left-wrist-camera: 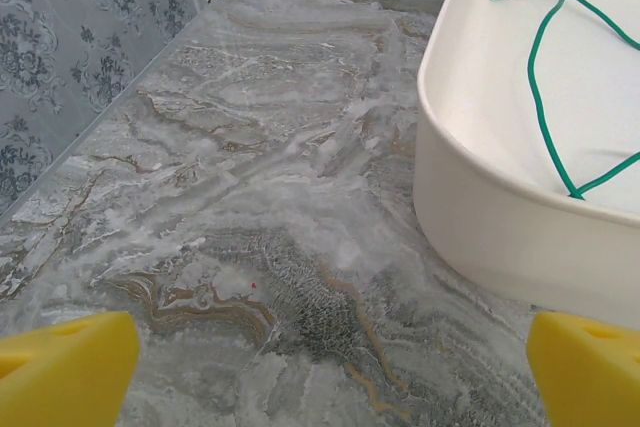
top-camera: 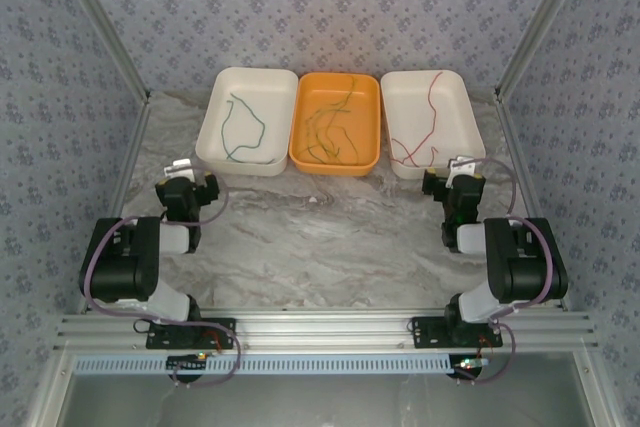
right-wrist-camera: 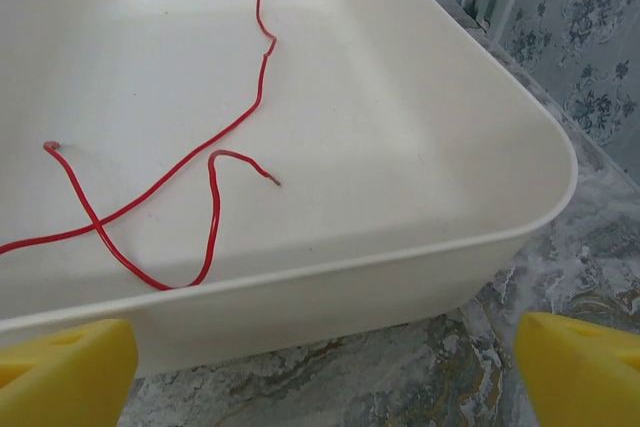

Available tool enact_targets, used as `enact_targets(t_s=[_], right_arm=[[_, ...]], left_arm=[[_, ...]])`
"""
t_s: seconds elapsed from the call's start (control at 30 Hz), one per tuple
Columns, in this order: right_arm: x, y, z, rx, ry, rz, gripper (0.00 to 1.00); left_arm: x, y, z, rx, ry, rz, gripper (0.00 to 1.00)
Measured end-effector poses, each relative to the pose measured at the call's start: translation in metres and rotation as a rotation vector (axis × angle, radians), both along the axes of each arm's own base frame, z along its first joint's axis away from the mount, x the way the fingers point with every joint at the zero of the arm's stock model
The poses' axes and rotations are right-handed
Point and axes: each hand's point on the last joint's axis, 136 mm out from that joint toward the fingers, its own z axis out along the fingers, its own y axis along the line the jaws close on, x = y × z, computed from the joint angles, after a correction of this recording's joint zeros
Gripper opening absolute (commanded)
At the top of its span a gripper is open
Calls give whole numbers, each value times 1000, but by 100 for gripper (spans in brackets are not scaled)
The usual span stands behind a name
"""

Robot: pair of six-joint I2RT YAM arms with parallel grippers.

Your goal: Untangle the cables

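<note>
Top view — yellow-green cables (top-camera: 331, 127) in orange tray (top-camera: 335, 171).

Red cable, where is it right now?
The red cable lies loose inside the white tray on the right of the row in the top view, next to the orange tray in the middle.

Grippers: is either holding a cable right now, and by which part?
Nothing is held: the left gripper and right gripper are both open and empty.
</note>
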Motion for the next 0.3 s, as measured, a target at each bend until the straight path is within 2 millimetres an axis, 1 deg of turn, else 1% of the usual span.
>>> enact_targets(t_s=[0.3], right_arm=[[-2,-1,-5,-1,24,-4,99]], left_arm=[[0,-1,-1,-3,6,-7,99]])
